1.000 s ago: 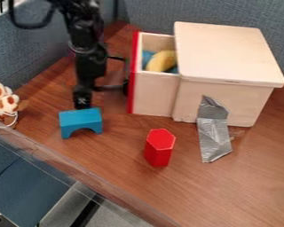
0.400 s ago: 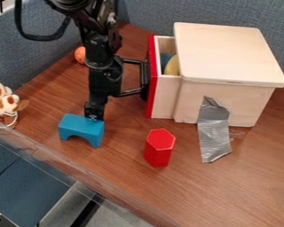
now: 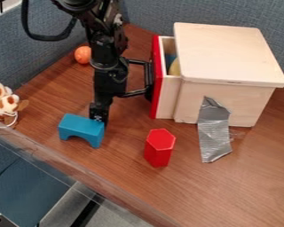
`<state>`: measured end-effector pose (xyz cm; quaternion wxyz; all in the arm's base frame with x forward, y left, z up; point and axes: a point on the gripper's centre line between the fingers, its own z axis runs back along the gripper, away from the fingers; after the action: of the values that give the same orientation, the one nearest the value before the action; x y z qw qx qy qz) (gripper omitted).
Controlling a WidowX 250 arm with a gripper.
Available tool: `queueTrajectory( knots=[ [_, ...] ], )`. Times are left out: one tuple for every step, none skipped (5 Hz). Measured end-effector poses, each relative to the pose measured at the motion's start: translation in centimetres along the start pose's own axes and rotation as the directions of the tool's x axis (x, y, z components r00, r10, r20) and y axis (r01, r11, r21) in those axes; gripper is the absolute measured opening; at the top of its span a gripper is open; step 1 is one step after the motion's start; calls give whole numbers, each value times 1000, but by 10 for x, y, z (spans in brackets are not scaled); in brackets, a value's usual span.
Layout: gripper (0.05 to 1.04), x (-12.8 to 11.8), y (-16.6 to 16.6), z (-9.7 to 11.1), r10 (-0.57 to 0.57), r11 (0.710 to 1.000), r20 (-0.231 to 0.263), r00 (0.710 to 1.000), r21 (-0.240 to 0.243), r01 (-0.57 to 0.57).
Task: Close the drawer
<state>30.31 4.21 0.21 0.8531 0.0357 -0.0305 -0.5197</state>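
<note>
Arm (image 3: 106, 41) hangs down beside the drawer (image 3: 159, 80) — gripper (image 3: 99, 116) by the blue block (image 3: 80, 127).

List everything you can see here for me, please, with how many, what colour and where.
Drawer: one, pale wood, red front, partly open
Box: one, pale wood, around drawer
Yellow item: one, in drawer
Blue item: one, in drawer
Tape: one strip, silver, box's side to table
Arched block: one, blue, left of centre
Hexagonal block: one, red, upright, centre
Ball: one, orange, behind arm
Spotted toy: one, white-brown, left edge
Table: one, brown
Partitions: two, blue-grey, behind
Arm: one, black, upper left
Gripper: one, black, by arched block
</note>
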Motion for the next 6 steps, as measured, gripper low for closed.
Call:
queueTrajectory(
  knots=[
    [999, 0, 6, 1, 13, 1000, -7, 1000, 1, -13],
    [1000, 0, 12, 2, 43, 999, 7, 999, -1, -43],
    [1000, 1, 14, 3, 59, 998, 22, 998, -11, -59],
    [1000, 2, 16, 3, 64, 998, 33, 997, -17, -63],
    [1000, 3, 15, 3, 63, 998, 39, 997, -21, -62],
    [999, 7, 12, 3, 63, 997, 50, 997, -36, -61]
  ],
)
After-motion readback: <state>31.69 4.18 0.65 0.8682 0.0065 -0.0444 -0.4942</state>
